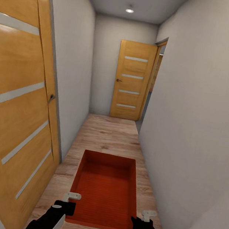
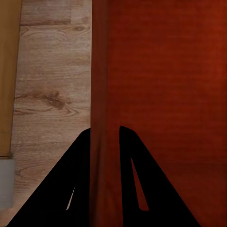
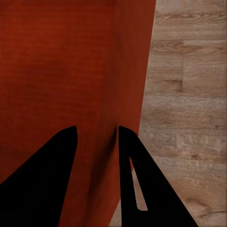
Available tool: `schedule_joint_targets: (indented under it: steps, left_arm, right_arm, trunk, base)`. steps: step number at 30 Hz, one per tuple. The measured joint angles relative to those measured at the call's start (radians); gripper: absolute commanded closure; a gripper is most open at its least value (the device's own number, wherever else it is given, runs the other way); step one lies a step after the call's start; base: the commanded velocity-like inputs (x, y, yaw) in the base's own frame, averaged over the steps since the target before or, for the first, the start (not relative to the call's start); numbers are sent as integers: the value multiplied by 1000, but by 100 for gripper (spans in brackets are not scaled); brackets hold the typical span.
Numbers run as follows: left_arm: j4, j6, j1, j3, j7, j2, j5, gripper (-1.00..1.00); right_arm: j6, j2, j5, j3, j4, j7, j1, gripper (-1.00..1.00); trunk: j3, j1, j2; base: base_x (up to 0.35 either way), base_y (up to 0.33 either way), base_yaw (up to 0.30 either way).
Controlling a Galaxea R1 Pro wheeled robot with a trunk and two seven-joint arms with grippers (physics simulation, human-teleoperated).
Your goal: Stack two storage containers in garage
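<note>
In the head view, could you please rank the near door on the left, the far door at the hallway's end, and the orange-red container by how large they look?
1. Near door, largest, though nearness to the camera inflates it.
2. Orange-red container.
3. Far door, smallest, though distance shrinks it.

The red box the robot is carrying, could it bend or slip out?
The storage container probably flexes a little, since its walls look thin. The left tool and right tool each pinch only one side wall, so it might slip or sag. Being empty and lidless, it is likely light.
</note>
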Motion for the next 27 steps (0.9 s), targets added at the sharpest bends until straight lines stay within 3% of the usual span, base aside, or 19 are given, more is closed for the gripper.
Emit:
schedule_joint_targets:
  steps: [27]
  left_arm:
    - [0, 0, 0, 4, 0, -1, -5, 100]
  right_arm:
    - [0, 0, 0, 0, 0, 0, 0, 100]
  trunk:
    - [0, 0, 0]
  base:
    - [323, 0, 0]
